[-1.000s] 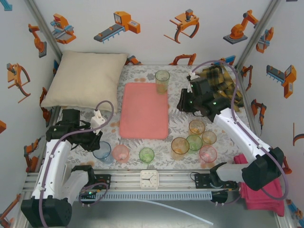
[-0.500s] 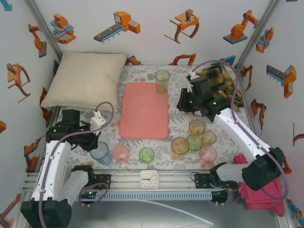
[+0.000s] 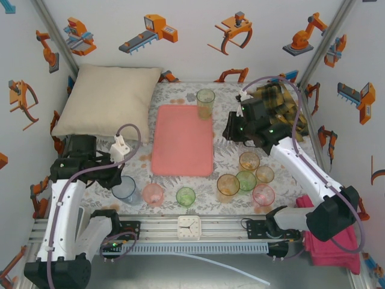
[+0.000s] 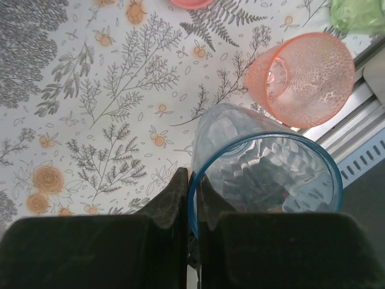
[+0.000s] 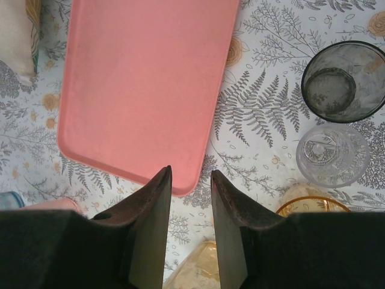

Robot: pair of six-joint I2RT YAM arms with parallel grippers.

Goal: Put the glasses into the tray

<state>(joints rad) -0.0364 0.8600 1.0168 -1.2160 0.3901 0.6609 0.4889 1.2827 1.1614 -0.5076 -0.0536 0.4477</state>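
Note:
My left gripper [image 3: 116, 180] [image 4: 194, 180] is shut on the rim of a blue glass [image 3: 126, 190] [image 4: 264, 174], one finger inside it and one outside. A pink glass [image 3: 153, 194] [image 4: 307, 78] and a green glass [image 3: 185, 196] stand just right of it. The salmon tray [image 3: 182, 147] [image 5: 144, 78] lies mid-table, with a pale green glass [image 3: 206, 102] at its far right corner. Several glasses [image 3: 245, 180] cluster at the right. My right gripper [image 3: 231, 133] [image 5: 191, 176] hangs part open just right of the tray, with nothing between its fingers.
A cream pillow [image 3: 108, 99] lies at the back left and a plaid cloth [image 3: 280, 102] at the back right. A magenta cloth [image 3: 334, 247] sits by the right arm's base. A small clock [image 3: 189, 227] rests on the front rail. Under the right wrist stand a smoky glass [image 5: 343, 81] and a clear one [image 5: 332, 155].
My left gripper has closed on the blue glass's rim, and the left arm has drawn back to the left, shifting the glass slightly. The right arm has not moved.

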